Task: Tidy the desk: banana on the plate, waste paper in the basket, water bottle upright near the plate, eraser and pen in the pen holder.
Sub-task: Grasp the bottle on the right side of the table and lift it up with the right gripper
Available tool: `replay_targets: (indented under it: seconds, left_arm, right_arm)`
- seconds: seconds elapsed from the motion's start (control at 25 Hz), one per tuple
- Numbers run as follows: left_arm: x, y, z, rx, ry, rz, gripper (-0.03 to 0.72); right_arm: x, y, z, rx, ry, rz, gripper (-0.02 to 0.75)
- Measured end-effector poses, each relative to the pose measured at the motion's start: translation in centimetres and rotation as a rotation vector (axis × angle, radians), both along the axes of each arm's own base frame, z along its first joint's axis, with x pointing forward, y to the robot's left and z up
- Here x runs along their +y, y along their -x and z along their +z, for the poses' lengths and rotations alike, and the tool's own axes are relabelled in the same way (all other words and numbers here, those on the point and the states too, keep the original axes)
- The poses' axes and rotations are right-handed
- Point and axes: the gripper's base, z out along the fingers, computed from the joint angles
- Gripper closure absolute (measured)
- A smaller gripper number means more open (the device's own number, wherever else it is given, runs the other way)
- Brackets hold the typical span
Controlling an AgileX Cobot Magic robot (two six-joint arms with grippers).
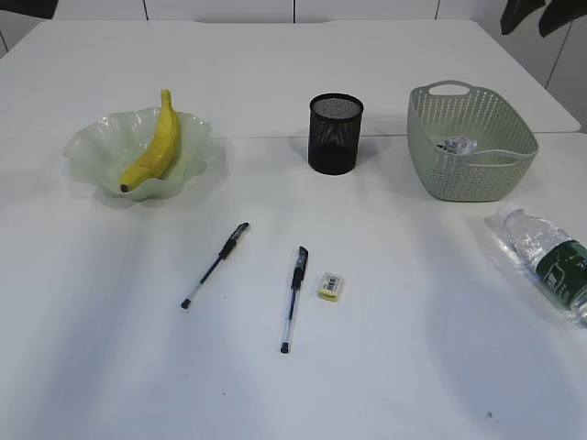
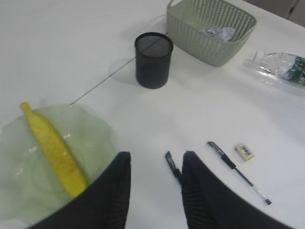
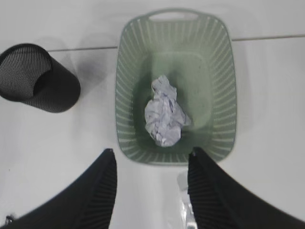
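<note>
Right wrist view: waste paper [image 3: 164,117] beyond open right pincer [image 3: 151,164].

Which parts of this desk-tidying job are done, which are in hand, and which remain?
Done: banana on the plate, paper in the basket. In hand: nothing; both grippers, left and right, are open and empty. Left: bottle lies on its side; two pens and eraser remain outside the holder.

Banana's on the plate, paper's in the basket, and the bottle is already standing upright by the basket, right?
Not quite. The water bottle is lying on its side beside the basket, as the exterior view shows. The banana is on the plate and the paper is in the basket.
</note>
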Motion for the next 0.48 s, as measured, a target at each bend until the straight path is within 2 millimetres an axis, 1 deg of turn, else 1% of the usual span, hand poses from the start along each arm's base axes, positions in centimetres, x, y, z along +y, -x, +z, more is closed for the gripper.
replay_targets:
  seconds: [0.04, 0.08, 0.16, 0.24, 0.4, 0.48]
  left_arm:
    - [0.2, 0.2, 0.2, 0.009, -0.007, 0.026, 0.437]
    - [0.3, 0.4, 0.4, 0.010, -0.019, 0.048, 0.437]
    - [0.5, 0.8, 0.7, 0.019, -0.029, 0.076, 0.437]
    - [0.6, 1.2, 1.0, 0.024, -0.035, 0.094, 0.437]
    - [0.5, 1.6, 1.0, 0.067, -0.023, 0.087, 0.437]
    - [0.4, 1.9, 0.9, 0.093, -0.020, 0.069, 0.437]
  right_arm:
    - [-0.1, 0.7, -0.1, 0.021, 0.008, -0.002, 0.370]
    - [-0.2, 1.5, 0.2, 0.029, 0.019, -0.003, 0.370]
    - [-0.5, 3.2, -0.1, 0.070, 0.058, -0.007, 0.370]
    - [-1.0, 5.0, 0.1, 0.095, 0.110, -0.016, 0.370]
    - [-1.5, 8.3, -0.4, 0.153, 0.167, -0.024, 0.369]
    - [-1.5, 9.5, -1.0, 0.187, 0.169, -0.022, 0.370]
